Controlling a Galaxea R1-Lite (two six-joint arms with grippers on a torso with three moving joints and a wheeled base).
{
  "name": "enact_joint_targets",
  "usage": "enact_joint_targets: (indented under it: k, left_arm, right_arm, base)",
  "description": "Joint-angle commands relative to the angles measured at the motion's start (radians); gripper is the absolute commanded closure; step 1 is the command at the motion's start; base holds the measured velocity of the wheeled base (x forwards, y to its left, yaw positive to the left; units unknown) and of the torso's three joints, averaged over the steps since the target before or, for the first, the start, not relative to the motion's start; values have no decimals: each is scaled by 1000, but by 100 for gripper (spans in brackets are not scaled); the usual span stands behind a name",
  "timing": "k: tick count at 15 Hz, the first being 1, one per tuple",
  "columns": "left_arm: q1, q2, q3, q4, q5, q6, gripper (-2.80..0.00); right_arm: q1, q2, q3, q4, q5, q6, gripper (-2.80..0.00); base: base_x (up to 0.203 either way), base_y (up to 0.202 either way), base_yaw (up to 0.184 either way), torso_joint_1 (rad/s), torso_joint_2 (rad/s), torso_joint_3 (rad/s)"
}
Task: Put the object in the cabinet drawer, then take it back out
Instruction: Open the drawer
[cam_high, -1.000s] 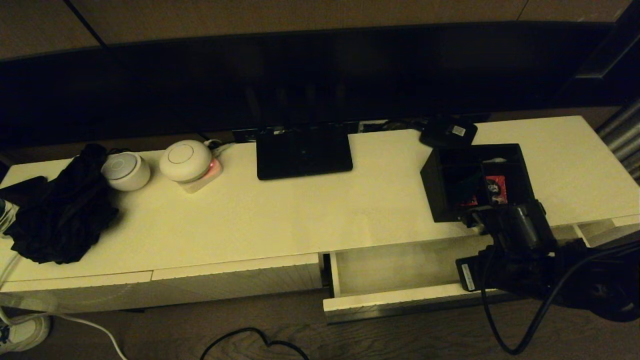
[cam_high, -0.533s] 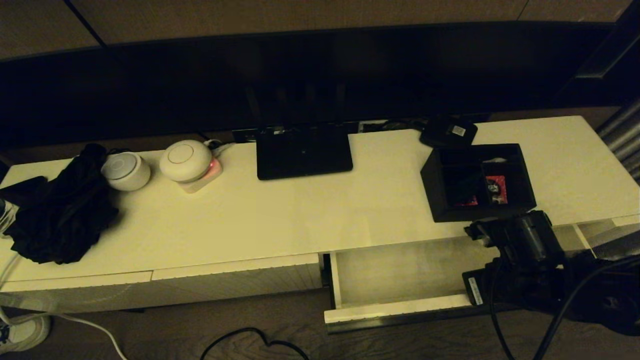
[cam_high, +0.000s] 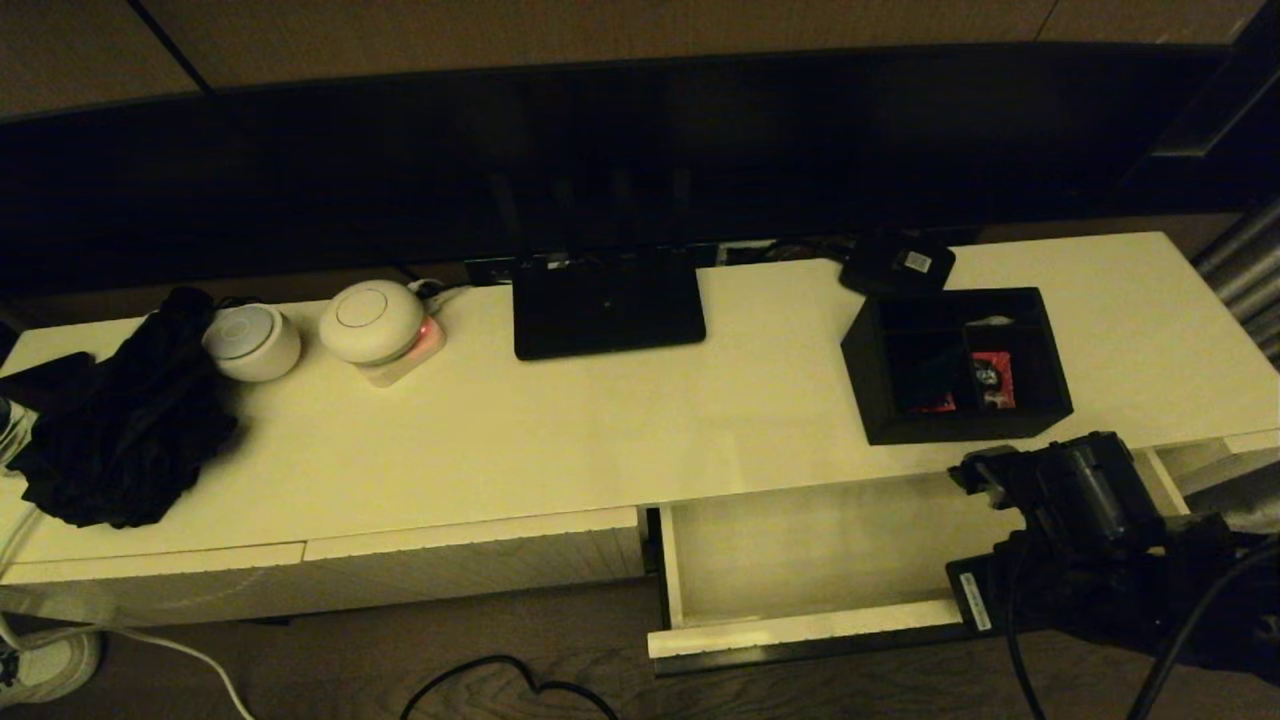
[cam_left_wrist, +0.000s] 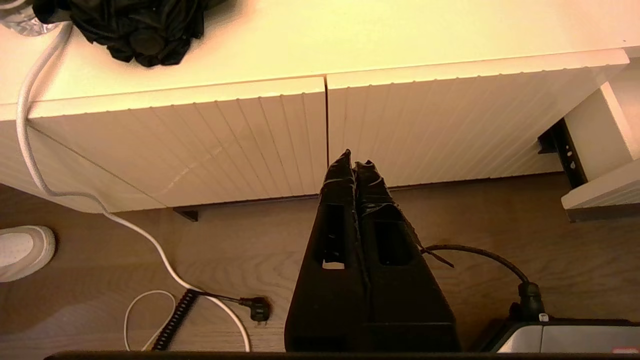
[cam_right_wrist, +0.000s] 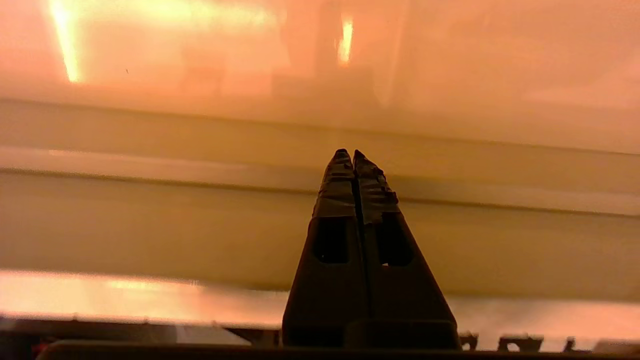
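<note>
With the drawer (cam_high: 800, 560) pulled open and empty, head view shows the organiser box (cam_high: 957, 365) sitting on the cabinet top (cam_high: 600, 430), right gripper (cam_high: 985, 475) just in front of it over the drawer. Right wrist: jaws pinched together, holding nothing. Left wrist: left gripper (cam_left_wrist: 354, 165) closed too, parked low before the ribbed fronts (cam_left_wrist: 250, 140). Likely drawer-opening step.
</note>
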Motion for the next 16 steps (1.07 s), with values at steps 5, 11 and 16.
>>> enact_joint_targets:
  k: [5,11,16]
  left_arm:
    - [1,0,3,0,0,0,0]
    - [1,0,3,0,0,0,0]
    - [1,0,3,0,0,0,0]
  right_arm:
    - [41,-22,53,14,3,7,0]
    - [58,-3,116,7,4,9,0]
    - [67,-6,168,3,6,37,0]
  base:
    - [0,0,0,0,0,0]
    - [0,0,0,0,0,0]
    - [0,0,0,0,0,0]
